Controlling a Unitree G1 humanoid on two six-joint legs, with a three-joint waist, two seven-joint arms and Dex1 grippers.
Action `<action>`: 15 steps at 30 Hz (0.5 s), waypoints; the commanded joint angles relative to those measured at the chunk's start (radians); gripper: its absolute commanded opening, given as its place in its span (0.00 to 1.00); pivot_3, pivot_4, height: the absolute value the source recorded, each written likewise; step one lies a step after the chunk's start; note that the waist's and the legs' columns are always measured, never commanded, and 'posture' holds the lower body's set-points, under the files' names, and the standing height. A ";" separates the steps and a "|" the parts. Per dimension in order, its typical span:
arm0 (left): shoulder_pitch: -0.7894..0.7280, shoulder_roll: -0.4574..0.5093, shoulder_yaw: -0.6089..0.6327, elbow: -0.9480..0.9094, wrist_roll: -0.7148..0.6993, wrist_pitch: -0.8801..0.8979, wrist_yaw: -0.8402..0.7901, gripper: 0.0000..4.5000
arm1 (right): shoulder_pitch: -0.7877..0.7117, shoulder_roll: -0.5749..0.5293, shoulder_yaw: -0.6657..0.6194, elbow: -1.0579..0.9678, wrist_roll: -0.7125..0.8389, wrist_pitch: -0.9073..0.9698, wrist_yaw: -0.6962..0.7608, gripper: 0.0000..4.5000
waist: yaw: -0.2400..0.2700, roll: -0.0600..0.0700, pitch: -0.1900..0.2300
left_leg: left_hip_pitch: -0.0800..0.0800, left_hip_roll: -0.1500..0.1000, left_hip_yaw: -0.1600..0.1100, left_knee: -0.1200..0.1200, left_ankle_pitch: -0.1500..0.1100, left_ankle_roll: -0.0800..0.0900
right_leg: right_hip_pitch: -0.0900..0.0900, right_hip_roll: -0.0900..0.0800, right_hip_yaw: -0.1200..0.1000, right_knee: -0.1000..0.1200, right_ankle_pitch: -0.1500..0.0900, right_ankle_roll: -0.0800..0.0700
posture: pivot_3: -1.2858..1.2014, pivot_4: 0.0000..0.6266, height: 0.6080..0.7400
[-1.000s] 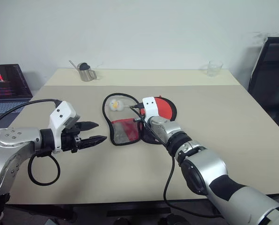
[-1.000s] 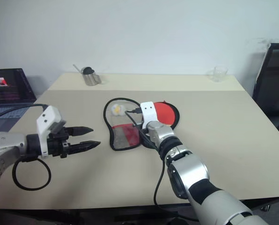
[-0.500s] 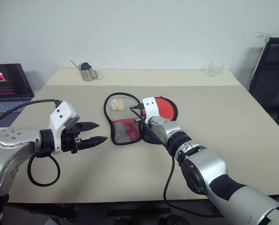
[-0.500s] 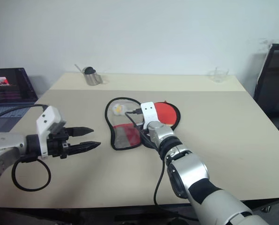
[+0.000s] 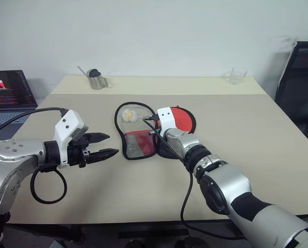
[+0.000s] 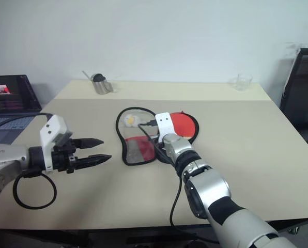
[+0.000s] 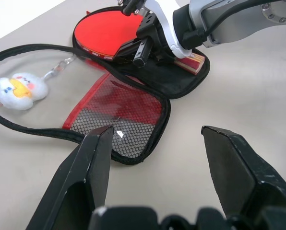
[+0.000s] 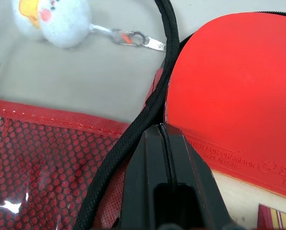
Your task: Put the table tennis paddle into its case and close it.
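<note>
Tabletop: paddle (image 5: pixel 182 118) half behind r. arm (image 5: pixel 195 155)

The table tennis paddle (image 7: pixel 107 33) has a plain red rubber face and a light-wood handle with a red-striped mark. The case (image 7: pixel 128 124) is red under black honeycomb mesh, edged and lined in black. Its plush ball (image 7: pixel 20 89) is white, with yellow and pink patches.

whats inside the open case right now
The table tennis paddle lies on the black lining of the case's right half; the mesh-pocket flap lies open beside it. The right gripper covers part of the handle.
</note>
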 commanded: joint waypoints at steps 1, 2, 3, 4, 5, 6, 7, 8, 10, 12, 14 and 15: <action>-0.019 0.021 0.016 -0.011 -0.007 -0.005 -0.001 0.71 | -0.025 0.040 -0.019 0.002 -0.010 -0.030 -0.023 0.00 | 0.000 0.000 0.000 | 0.000 0.000 0.000 0.000 0.000 0.000 | 0.000 0.000 0.000 0.000 0.000 0.000 | 0.52 0.24 1.00; -0.019 0.021 0.016 -0.011 -0.007 -0.005 -0.002 0.71 | -0.025 0.040 -0.020 0.003 -0.009 -0.031 -0.023 0.00 | 0.000 0.000 0.000 | 0.000 0.000 0.000 0.000 0.000 0.000 | 0.000 0.000 0.000 0.000 0.000 0.000 | 0.52 0.24 1.00; -0.018 0.022 0.017 -0.012 -0.008 -0.004 -0.002 0.71 | -0.025 0.040 -0.020 0.004 -0.009 -0.032 -0.023 0.00 | 0.000 0.000 0.000 | 0.000 0.000 0.000 0.000 0.000 0.000 | 0.000 0.000 0.000 0.000 0.000 0.000 | 0.52 0.24 1.00; -0.017 0.022 0.018 -0.012 -0.008 -0.003 -0.002 0.71 | -0.025 0.040 -0.020 0.005 -0.010 -0.033 -0.024 0.00 | 0.000 0.000 0.000 | 0.000 0.000 0.000 0.000 0.000 0.000 | 0.000 0.000 0.000 0.000 0.000 0.000 | 0.52 0.24 1.00; -0.017 0.023 0.018 -0.012 -0.007 -0.003 -0.002 0.71 | -0.025 0.040 -0.020 0.006 -0.010 -0.035 -0.024 0.00 | 0.000 0.000 0.000 | 0.000 0.000 0.000 0.000 0.000 0.000 | 0.000 0.000 0.000 0.000 0.000 0.000 | 0.52 0.24 1.00; -0.016 0.023 0.018 -0.012 -0.007 -0.003 -0.002 0.71 | -0.025 0.040 -0.020 0.006 -0.010 -0.036 -0.024 0.00 | 0.000 0.000 0.000 | 0.000 0.000 0.000 0.000 0.000 0.000 | 0.000 0.000 0.000 0.000 0.000 0.000 | 0.52 0.24 1.00; -0.016 0.024 0.018 -0.012 -0.007 -0.003 -0.002 0.71 | -0.025 0.040 -0.020 0.007 -0.010 -0.037 -0.024 0.00 | 0.000 0.000 0.000 | 0.000 0.000 0.000 0.000 0.000 0.000 | 0.000 0.000 0.000 0.000 0.000 0.000 | 0.52 0.24 1.00; -0.015 0.024 0.018 -0.012 -0.007 -0.003 -0.002 0.71 | -0.026 0.040 -0.019 0.007 -0.011 -0.040 -0.025 0.00 | 0.000 0.000 0.000 | 0.000 0.000 0.000 0.000 0.000 0.000 | 0.000 0.000 0.000 0.000 0.000 0.000 | 0.52 0.24 1.00; -0.014 0.026 0.018 -0.012 -0.007 -0.003 -0.002 0.71 | -0.028 0.040 -0.017 0.009 -0.014 -0.044 -0.028 0.00 | 0.000 0.000 0.000 | 0.000 0.000 0.000 0.000 0.000 0.000 | 0.000 0.000 0.000 0.000 0.000 0.000 | 0.52 0.24 1.00; -0.014 0.027 0.017 -0.012 -0.007 -0.004 -0.001 0.71 | -0.030 0.040 -0.021 0.011 -0.010 -0.042 -0.029 0.00 | 0.000 0.000 0.000 | 0.000 0.000 0.000 0.000 0.000 0.000 | 0.000 0.000 0.000 0.000 0.000 0.000 | 0.52 0.24 1.00; -0.015 0.027 0.018 -0.013 -0.008 -0.003 -0.001 0.71 | -0.031 0.041 -0.025 0.012 -0.006 -0.039 -0.030 0.00 | 0.000 0.000 0.000 | 0.000 0.000 0.000 0.000 0.000 0.000 | 0.000 0.000 0.000 0.000 0.000 0.000 | 0.52 0.24 1.00; -0.016 0.027 0.018 -0.013 -0.009 -0.003 -0.002 0.71 | -0.032 0.042 -0.026 0.012 -0.006 -0.039 -0.031 0.00 | 0.000 0.000 0.000 | 0.000 0.000 0.000 0.000 0.000 0.000 | 0.000 0.000 0.000 0.000 0.000 0.000 | 0.52 0.24 1.00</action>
